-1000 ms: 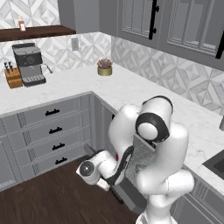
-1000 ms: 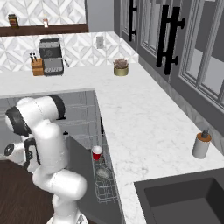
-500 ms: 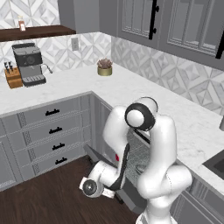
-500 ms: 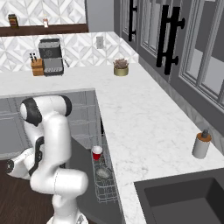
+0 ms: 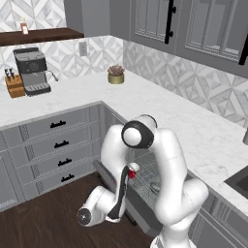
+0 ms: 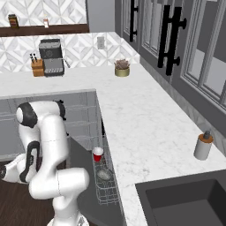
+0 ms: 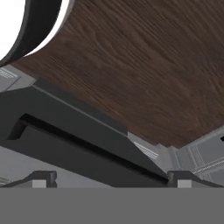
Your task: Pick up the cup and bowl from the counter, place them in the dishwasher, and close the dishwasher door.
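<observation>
Lowered further since the earlier frames, the arm is now folded toward the dark wood floor (image 7: 144, 65), its elbow dropped and the wrist carried down beside the dishwasher door (image 6: 84, 176). Much of the open dishwasher (image 5: 145, 174) is hidden behind the arm. The tool (image 7: 111, 183) is held spread wide, nothing between its fingertips (image 7: 43, 178), out in front of the door's outer side; contact cannot be judged. The cup (image 6: 98, 154) and the bowl (image 6: 104, 175) are seen seated in the wire rack. The surface (image 6: 141, 119) is unchanged.
</observation>
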Motion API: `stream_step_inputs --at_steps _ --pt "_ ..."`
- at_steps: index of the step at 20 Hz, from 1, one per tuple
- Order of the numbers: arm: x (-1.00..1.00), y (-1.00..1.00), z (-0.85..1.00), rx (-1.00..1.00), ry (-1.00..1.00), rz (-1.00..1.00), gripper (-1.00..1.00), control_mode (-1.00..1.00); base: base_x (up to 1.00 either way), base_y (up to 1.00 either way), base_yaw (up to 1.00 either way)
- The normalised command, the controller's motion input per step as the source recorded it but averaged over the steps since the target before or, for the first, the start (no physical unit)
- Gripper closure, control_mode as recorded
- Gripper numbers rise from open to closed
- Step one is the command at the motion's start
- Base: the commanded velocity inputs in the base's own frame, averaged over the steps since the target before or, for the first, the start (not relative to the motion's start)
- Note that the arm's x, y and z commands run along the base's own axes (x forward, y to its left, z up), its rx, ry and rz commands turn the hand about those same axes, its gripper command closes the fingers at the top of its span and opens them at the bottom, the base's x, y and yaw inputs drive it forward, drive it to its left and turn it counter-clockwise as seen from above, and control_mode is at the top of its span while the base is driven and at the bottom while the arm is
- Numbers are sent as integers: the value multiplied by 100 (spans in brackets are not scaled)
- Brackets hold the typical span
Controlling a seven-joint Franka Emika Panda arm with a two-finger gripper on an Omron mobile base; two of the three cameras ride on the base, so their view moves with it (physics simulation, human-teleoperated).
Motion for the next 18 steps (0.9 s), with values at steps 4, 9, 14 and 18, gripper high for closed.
stream_step_inputs --at_steps 4,9,14,18 --pt "26 -8 -44 -9 1 0 -100 -100 0 0 0" --pt "32 -17 -37 -7 0 0 -100 -100 0 0 0" --pt "43 -17 -26 -7 0 0 -100 -100 0 0 0" --pt "60 -15 -31 -9 0 0 -100 -100 0 0 0"
